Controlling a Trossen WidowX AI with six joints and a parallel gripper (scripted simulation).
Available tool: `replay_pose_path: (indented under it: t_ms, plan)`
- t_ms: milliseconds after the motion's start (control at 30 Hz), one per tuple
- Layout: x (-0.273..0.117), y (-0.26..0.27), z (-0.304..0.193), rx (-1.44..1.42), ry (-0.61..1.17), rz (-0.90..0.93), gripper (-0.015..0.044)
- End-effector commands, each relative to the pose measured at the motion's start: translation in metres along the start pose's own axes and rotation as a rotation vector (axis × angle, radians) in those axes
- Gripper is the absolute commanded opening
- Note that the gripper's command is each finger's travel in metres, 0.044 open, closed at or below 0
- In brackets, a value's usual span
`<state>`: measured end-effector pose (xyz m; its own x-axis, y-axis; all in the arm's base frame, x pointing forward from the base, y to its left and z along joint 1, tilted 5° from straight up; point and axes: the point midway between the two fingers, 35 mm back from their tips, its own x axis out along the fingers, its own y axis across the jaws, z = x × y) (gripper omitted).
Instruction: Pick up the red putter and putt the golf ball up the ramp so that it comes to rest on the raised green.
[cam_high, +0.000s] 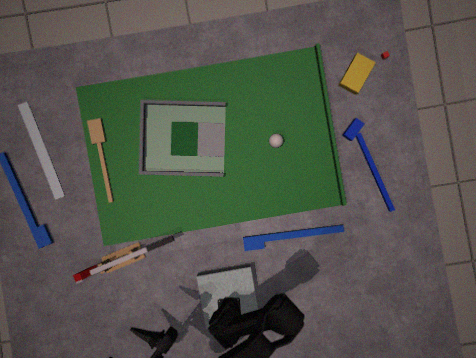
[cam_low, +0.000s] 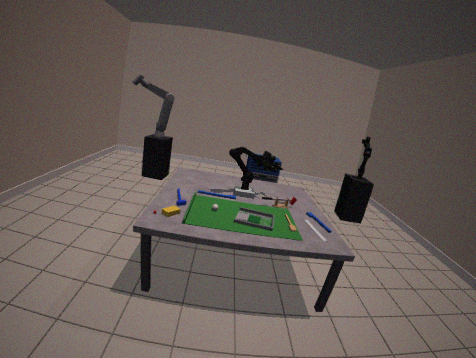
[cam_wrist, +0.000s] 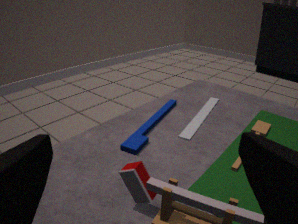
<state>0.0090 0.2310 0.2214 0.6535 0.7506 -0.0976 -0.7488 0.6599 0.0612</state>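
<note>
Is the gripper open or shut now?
Open. In the wrist view the gripper fingers stand far apart at both edges, with the red putter below, ungrasped.
</note>
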Motion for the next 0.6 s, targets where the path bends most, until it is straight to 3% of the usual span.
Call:
replay_pose_path:
  t_ms: [0, 200, 567]
  plan:
    - [0.001, 0.0, 0.0, -0.013, 0.004, -0.002, 0.0426]
    - [0.043, -0.006, -0.017, -0.41, 0.19, -0.039, 0.044]
    - [0.109, -0.07, -0.068, -0.941, 0.75, 0.081, 0.044]
